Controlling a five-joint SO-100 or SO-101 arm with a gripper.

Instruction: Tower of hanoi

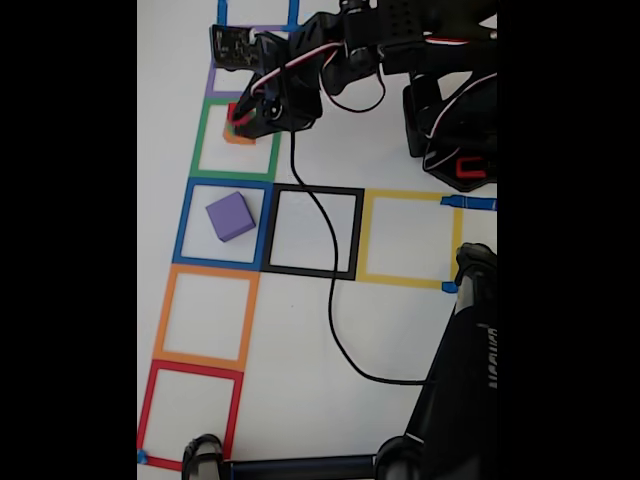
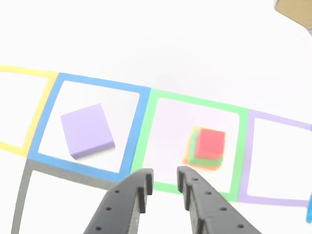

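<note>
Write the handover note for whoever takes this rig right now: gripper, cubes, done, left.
Gripper: open, empty, hovering at the near edge of the green tape square in the other view.
Purple cube: alone in the blue tape square.
Red cube sits on the green cube, which sits on the orange cube; all stacked inside the green square.
Done: purple appears to be set apart.
Left: probably move the three-cube stack over, smallest first; red is already placed on top.
</note>
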